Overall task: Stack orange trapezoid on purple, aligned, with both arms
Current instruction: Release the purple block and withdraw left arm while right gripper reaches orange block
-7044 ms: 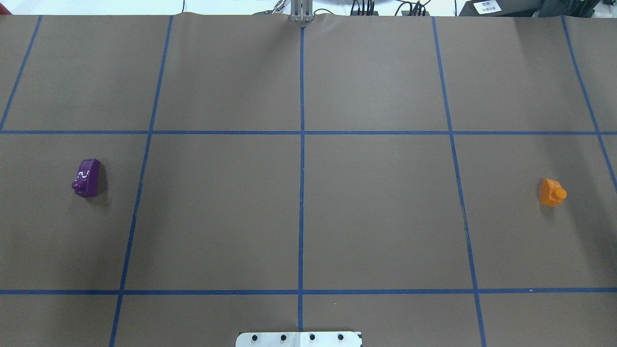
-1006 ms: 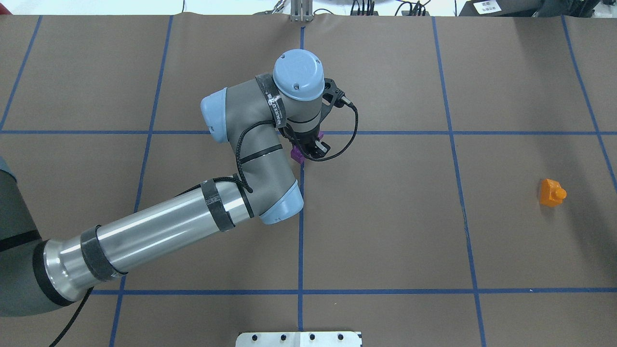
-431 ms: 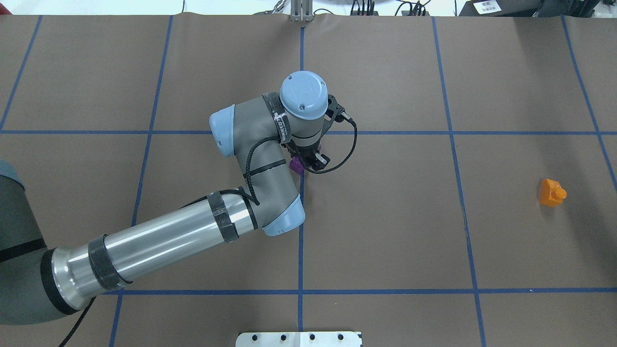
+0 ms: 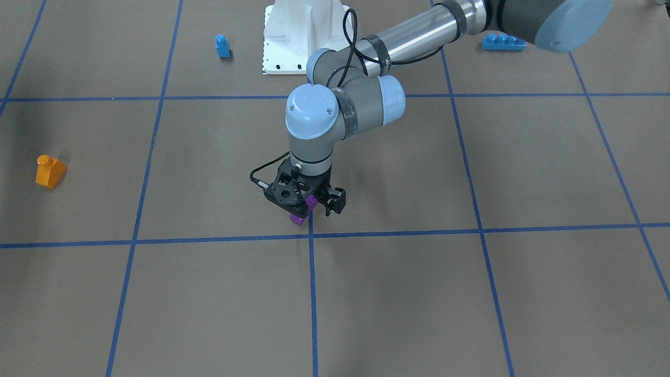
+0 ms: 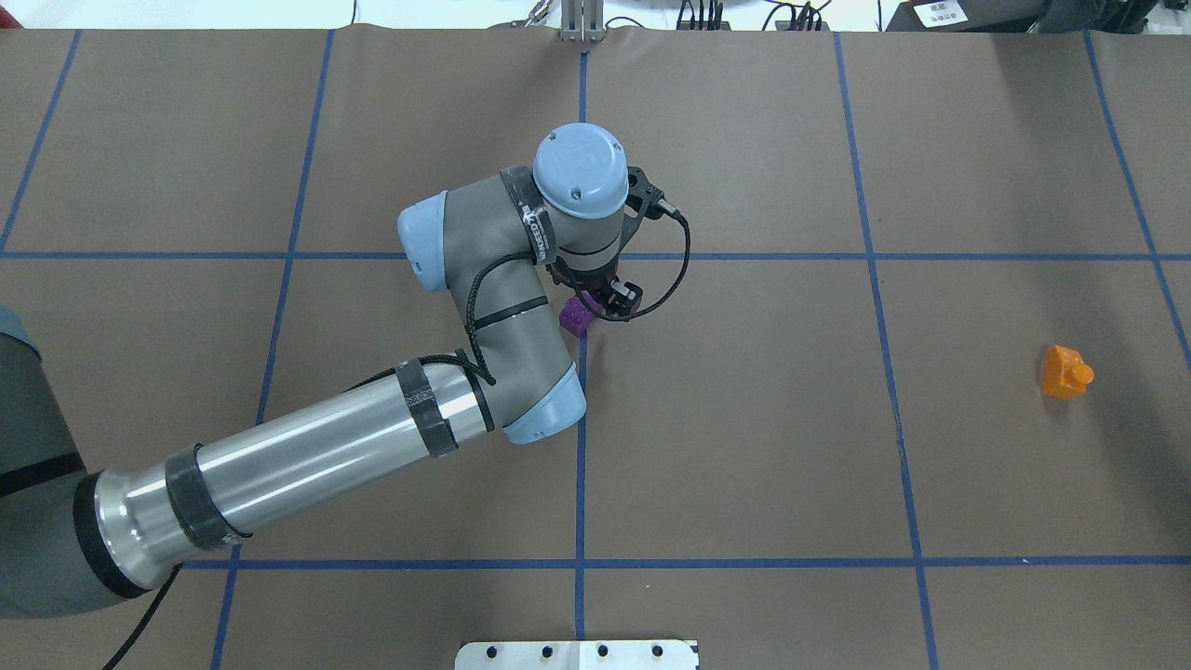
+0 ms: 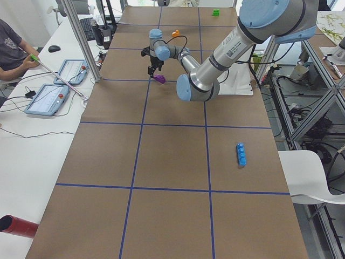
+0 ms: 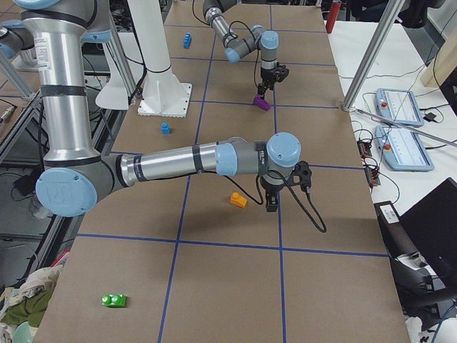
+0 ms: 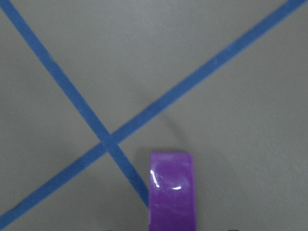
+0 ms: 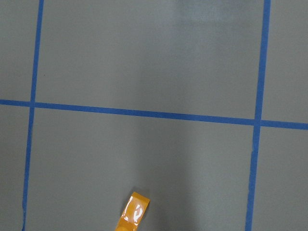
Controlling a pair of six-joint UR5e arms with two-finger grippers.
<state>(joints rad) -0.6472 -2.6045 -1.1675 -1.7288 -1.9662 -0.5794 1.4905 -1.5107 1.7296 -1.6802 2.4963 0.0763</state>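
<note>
Left claw hangs unclenched just above the purple, which lies on the desk beside the centre tape crossing, while the orange sits well apart, and the right claw is unclenched too.

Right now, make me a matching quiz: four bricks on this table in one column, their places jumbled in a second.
1 purple brick
2 orange trapezoid
3 long blue brick
4 small blue brick

A beside the white base, on the robot's right
B below the left gripper, by the centre tape crossing
C far out on the robot's right
D by the robot's edge, on its left

Pairs: 1-B, 2-C, 3-D, 4-A
</note>
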